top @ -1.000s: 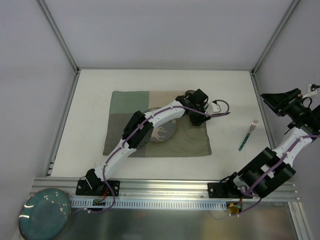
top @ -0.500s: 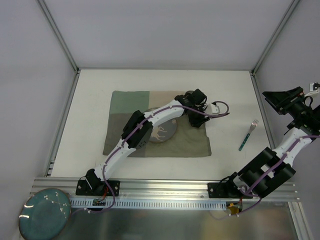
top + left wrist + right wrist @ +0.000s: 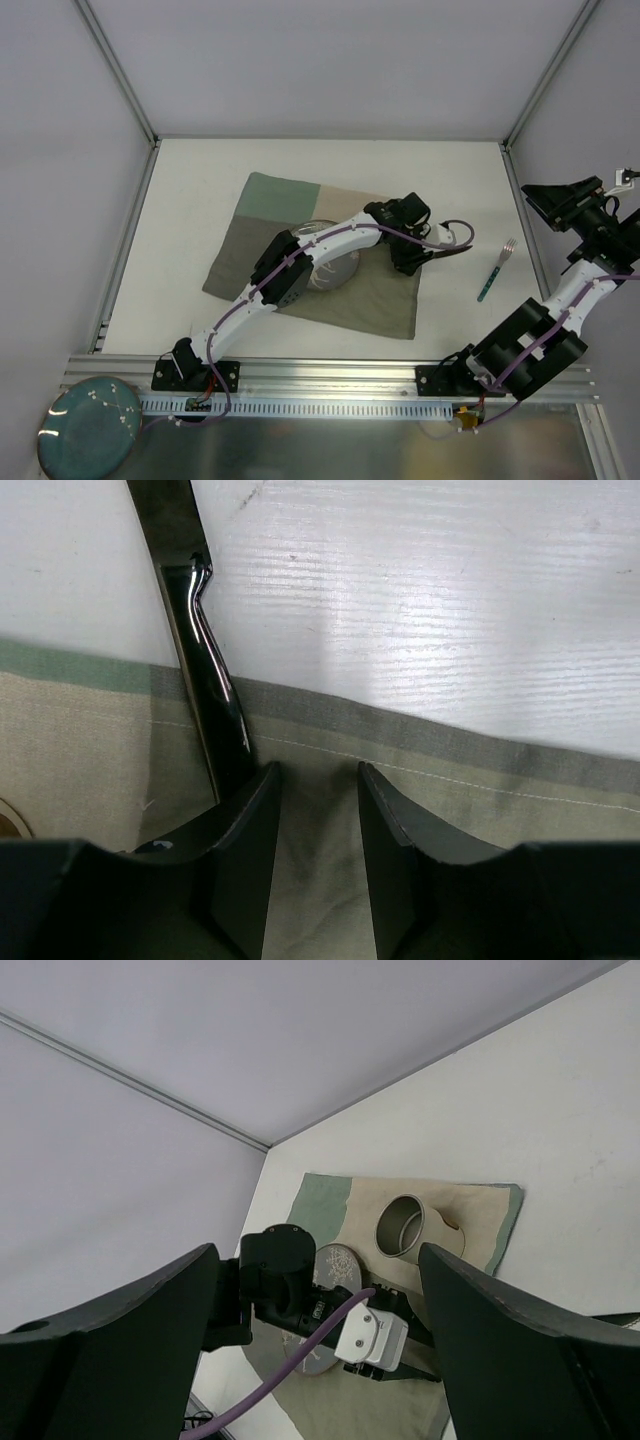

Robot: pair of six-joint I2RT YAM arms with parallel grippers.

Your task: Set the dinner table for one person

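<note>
1. Far left: teal plate (image 3: 88,430), speckled, sits off the table on the metal ledge in front of my left base.
2. The dinner table (image 3: 200,180) is a white top with aluminium bars round it. It fills the middle of the overhead view, and both my arms are bolted at its near edge.
3. The patchwork mat (image 3: 275,200), green, beige and grey, lies at the table's centre, skewed to the table edges.
4. On the mat is a grey plate (image 3: 338,272) with a pale animal print, and my left arm passes over it. A metal cup (image 3: 403,1224) sits just beside it on the beige patch. Can't tell if the cup is upright or tipped.
5. My left gripper (image 3: 315,780) is low at the mat's right hem. Its fingers (image 3: 245,860) are part-way apart with only mat cloth in the gap, nothing clamped.
6. A dark glossy utensil handle (image 3: 208,680) crosses the hem onto the bare white top. Its near end is hidden by the finger on the left of the wrist view, outside the gap. Can't tell which utensil.
7. The fork (image 3: 497,268) has a teal handle and lies on bare table right of the mat, apart from it, tines toward the far side.
8. My right gripper (image 3: 550,200) is raised at the far right, well apart from the fork, jaws spread wide with nothing between them.
</note>
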